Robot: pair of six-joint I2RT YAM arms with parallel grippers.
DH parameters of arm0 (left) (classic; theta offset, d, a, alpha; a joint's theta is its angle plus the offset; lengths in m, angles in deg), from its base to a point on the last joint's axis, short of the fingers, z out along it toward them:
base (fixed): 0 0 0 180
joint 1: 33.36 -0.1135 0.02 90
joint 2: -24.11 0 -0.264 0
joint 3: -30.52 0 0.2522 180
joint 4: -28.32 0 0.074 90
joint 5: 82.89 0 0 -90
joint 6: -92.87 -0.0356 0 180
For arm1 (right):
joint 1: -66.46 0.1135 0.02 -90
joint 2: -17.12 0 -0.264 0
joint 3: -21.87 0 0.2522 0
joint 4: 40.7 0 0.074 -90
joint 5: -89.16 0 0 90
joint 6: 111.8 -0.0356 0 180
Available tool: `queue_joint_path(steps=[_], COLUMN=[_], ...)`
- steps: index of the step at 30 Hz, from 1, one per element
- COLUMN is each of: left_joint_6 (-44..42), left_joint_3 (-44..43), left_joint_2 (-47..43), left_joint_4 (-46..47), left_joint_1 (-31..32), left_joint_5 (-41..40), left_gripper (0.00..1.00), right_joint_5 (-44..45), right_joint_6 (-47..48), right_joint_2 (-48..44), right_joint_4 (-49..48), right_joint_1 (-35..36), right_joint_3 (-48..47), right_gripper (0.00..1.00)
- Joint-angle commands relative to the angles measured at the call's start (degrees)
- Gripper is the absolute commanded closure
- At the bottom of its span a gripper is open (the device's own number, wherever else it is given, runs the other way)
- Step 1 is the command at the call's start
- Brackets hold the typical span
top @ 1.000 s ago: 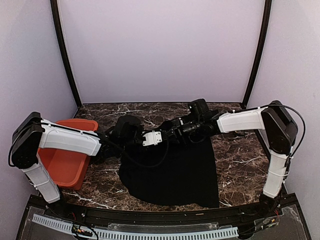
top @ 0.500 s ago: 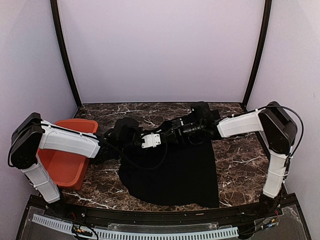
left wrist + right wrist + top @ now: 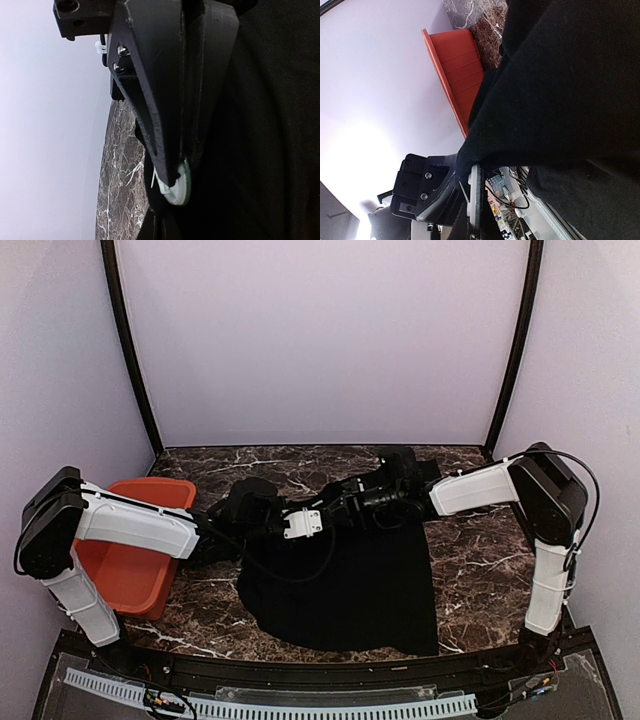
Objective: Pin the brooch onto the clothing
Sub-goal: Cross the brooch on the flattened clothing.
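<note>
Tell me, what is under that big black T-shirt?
The dark marble-patterned table shows on either side of the big black T-shirt, which lies spread on it. Anything else beneath the cloth is covered and cannot be seen.

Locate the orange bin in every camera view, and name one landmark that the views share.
Top external: the orange bin is at the far left, just below mid-height.
Left wrist: not in it.
Right wrist: upper centre, ribbed wall showing, next to the edge of the dark cloth.
Shared landmark: the black shirt, also filling the right of the left wrist view and most of the right wrist view.
</note>
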Motion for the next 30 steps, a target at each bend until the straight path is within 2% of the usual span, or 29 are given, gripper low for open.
queue_joint_path(steps=[1, 11, 21, 30], left_joint_6=[-0.28, -0.92, -1.1, -1.46], left_joint_3=[1.03, 1.38, 1.48, 1.56], left_joint_2=[-2.22, -1.89, -1.94, -1.79], left_joint_4=[1.51, 1.76, 2.35, 2.5], left_joint_1=[0.7, 1.23, 1.45, 1.75], left_joint_5=[0.88, 0.94, 0.72, 0.5], left_gripper=[0.99, 0.99, 0.99, 0.99], right_joint_5=[-0.07, 0.44, 0.38, 1.24], right_joint_6=[-0.98, -0.24, 5.96, 6.93], right_joint_2=[0.59, 0.72, 2.14, 2.76], right_joint_4=[-3.22, -1.46, 8.32, 9.66], right_joint_1=[-0.34, -1.71, -2.25, -2.09], right_joint_3=[0.16, 0.72, -3.41, -4.15], right_gripper=[1.0, 1.0, 1.0, 1.0])
